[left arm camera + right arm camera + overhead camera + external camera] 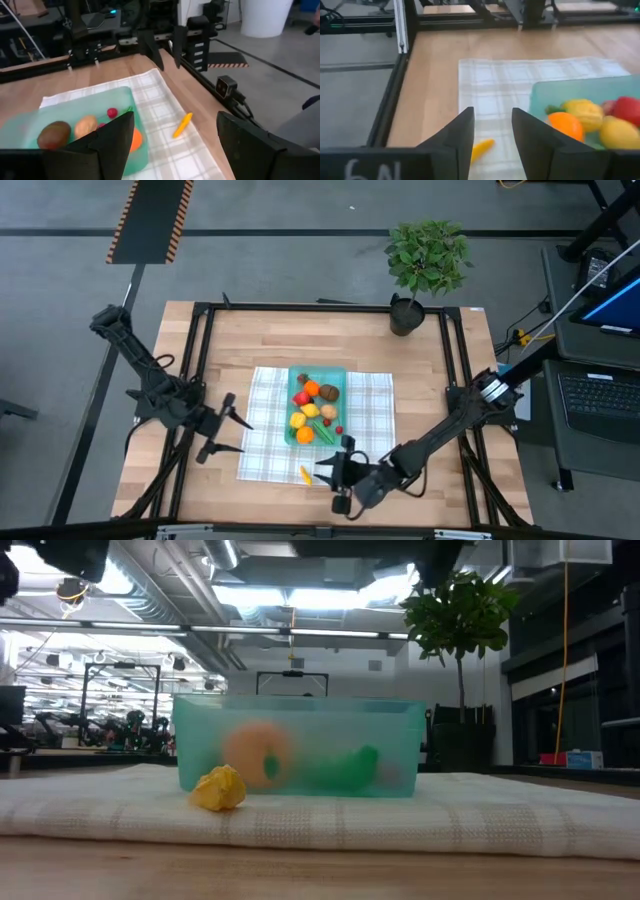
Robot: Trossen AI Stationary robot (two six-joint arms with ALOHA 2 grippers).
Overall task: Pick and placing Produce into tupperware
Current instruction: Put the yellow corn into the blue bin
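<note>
potted plant point(428, 265) at table's point(460, 360) far edge, nothing blocking | teal tupperware point(316, 408) w/ produce on checked cloth point(372, 415) | yellow piece point(305, 474) loose on cloth beside it | L gripper point(235, 435) fingers apart, empty | R gripper point(336, 462) fingers apart, empty, near yellow piece

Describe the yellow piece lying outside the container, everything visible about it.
The yellow piece is a small, slim, slightly curved toy, yellow to orange, plastic-looking. It lies flat on the checked cloth, near the cloth's front edge and apart from the teal container, the only piece outside it. Nothing grips it: the right gripper hovers open beside it, fingers pointing its way. What kind of produce it is cannot be told.
</note>
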